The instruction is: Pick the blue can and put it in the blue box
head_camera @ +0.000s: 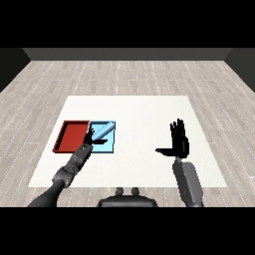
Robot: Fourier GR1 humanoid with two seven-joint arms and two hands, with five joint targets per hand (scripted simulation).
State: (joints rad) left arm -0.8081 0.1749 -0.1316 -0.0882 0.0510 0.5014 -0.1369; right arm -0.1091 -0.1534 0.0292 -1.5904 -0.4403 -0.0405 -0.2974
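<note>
Reaching over the worktop's (144, 149) left side, the left hand (89, 138) is open beside the blue can (103, 131), a smooth pale cylinder tilted with its far end up and to the right. It lies above the light blue tray (110, 146); whether it touches the tray floor I cannot tell. Probably the placing step, the can already let go. Red tray (72, 135) sits touching it, nearer the left edge: both shallow, square, raised rims. Right hand (179, 141) stands upright near the right edge, fingers straight, thumb out, holding nothing. Matte white worktop; pale plank floor (129, 74) around it.
</note>
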